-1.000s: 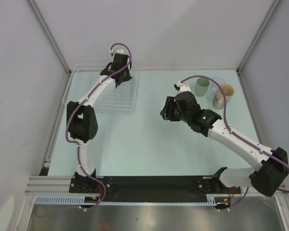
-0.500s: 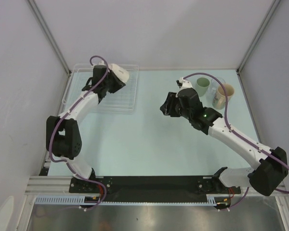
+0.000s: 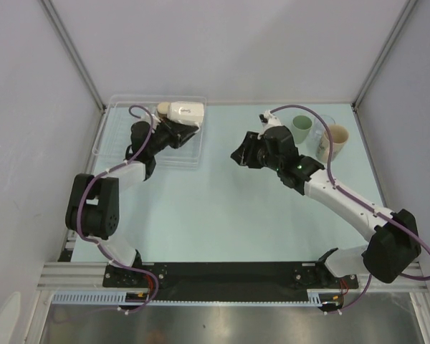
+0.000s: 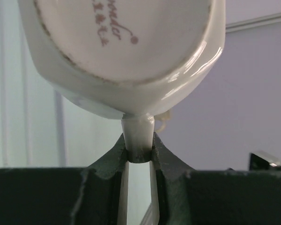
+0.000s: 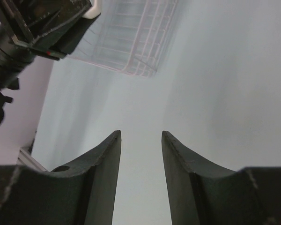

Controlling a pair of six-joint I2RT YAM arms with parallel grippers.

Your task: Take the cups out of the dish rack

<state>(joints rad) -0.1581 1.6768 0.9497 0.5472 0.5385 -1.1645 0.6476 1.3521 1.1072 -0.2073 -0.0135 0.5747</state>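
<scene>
Grey walls are enclosing a pale blue-green worktop [image 3: 215,208], seen from above with both arm bases at the bottom edge of the frame.

Upper left of the overhead view: the dish rack [image 3: 118,132] is lying flat on the worktop, close to the left wall. The left arm is bending over it, and the left hand [image 4: 139,152] is holding the white cup [image 3: 185,111] above the rack's far right corner. In the left wrist view the two fingers [image 4: 166,159] are pinching the cup's thin handle between them, closed tight on it, and the cup is filling the upper half of the frame with its printed underside facing the camera.

Centre of the overhead view: the right arm is reaching diagonally from the lower right corner, and the right hand [image 5: 140,136] is hovering over bare worktop between the rack and the upper right corner. In the right wrist view its fingers are standing moderately apart with nothing between them; the rack's corner and part of the left arm are showing at the upper left of that frame.

Upper right of the overhead view: a pale green cup [image 3: 301,129], a clear glass [image 3: 324,123] and a beige cup [image 3: 333,141] are standing upright in a close group on the worktop, well apart from the rack.
</scene>
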